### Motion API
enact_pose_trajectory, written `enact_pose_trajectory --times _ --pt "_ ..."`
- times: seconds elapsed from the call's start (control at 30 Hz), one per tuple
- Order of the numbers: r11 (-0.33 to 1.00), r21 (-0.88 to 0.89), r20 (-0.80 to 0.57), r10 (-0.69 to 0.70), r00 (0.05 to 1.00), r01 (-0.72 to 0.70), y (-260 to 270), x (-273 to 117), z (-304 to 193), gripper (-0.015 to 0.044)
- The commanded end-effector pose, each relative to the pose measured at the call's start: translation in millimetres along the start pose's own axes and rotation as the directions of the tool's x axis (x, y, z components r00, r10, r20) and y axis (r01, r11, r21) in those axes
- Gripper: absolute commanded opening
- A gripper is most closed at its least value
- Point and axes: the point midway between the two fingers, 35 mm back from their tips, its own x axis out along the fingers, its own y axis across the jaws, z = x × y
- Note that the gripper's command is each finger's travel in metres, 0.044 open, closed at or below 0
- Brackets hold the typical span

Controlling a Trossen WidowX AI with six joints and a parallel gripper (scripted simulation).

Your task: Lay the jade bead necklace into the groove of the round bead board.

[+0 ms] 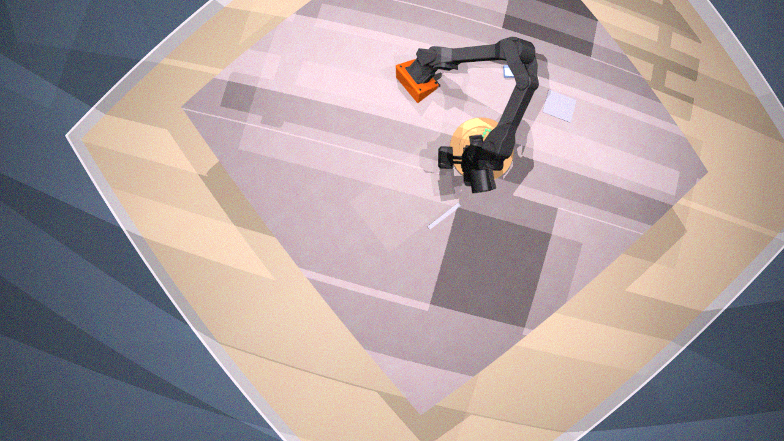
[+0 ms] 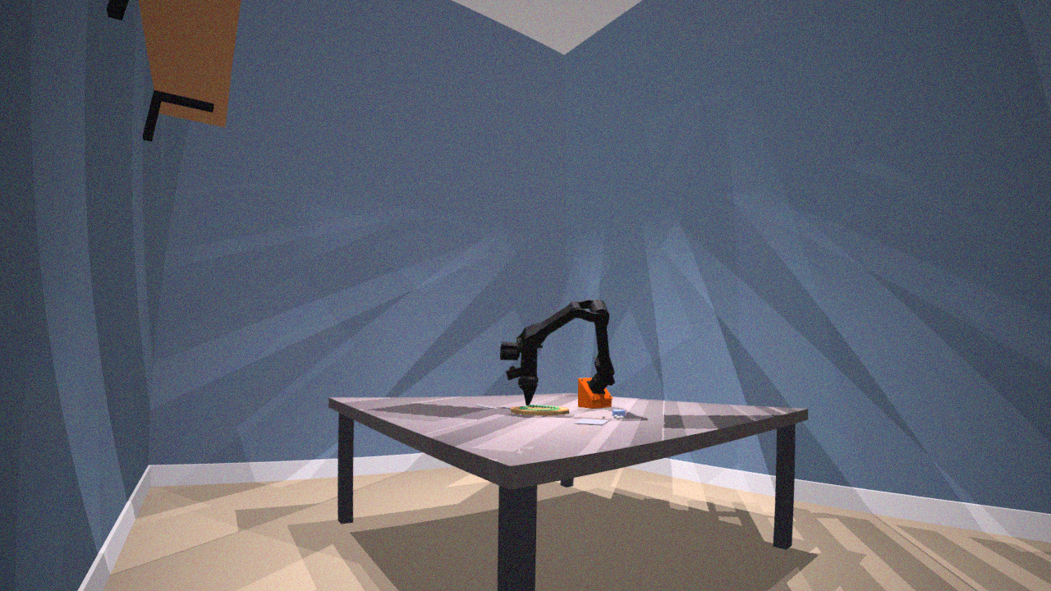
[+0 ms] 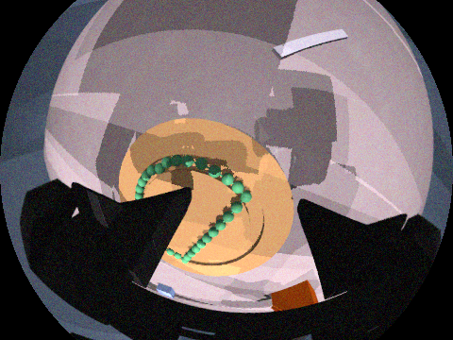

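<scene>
Necklace [image 1: 486, 132] [image 2: 542, 407] [image 3: 228, 179], jade, on the board [image 1: 463, 131] [image 2: 558, 412] [image 3: 278, 208]: far arc seemingly along the groove, near stretch cutting straight across inside it, still to be seated; end effector [image 2: 527, 403] [image 3: 247, 200], one, spread wide, holding nothing.

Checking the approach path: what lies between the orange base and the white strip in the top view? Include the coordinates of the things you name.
The round board [image 1: 462, 130] [image 3: 276, 189], partly under the black arm [image 1: 506, 123], lies roughly between them, off to one side, in the top view.

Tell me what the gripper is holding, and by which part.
Nothing: the gripper is open, and the jade bead necklace lies on the board.
</scene>
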Motion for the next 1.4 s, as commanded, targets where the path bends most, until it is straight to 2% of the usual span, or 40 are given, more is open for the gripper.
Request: enact_pose_trajectory --times 0.0,0.43,0.5,0.6,0.73,0.83,0.87,1.0,1.13,1.2,1.37 --pt "1.0 -0.006 0.002 0.0 1.0 0.0 0.2 -1.5 0.3 0.044" --pt "1.0 -0.006 0.002 0.0 1.0 0.0 0.2 -1.5 0.3 0.044" --pt "0.997 -0.076 0.002 -0.001 1.0 0.001 3.0 -2.8 -2.7 0.0387" --pt "0.93 -0.369 0.003 -0.001 1.0 0.003 14.5 -8.4 -16.2 0.0309" --pt "0.693 -0.721 0.004 -0.002 1.0 0.004 29.1 -15.5 -36.3 0.0204" --pt "0.432 -0.902 0.003 -0.002 1.0 0.003 38.6 -20.4 -51.8 0.0125" --pt "0.334 -0.943 0.002 -0.001 1.0 0.003 41.5 -21.9 -57.1 0.012" --pt "-0.084 -0.996 0.0 0.0 1.0 0.0 51.8 -27.5 -78.6 0.012" --pt "-0.469 -0.883 -0.002 0.001 1.0 -0.002 59.7 -32.0 -99.6 0.012" --pt "-0.529 -0.849 -0.003 0.001 1.0 -0.002 60.9 -32.7 -103.2 0.012" --pt "-0.529 -0.849 -0.003 0.001 1.0 -0.002 60.9 -32.7 -103.2 0.012"
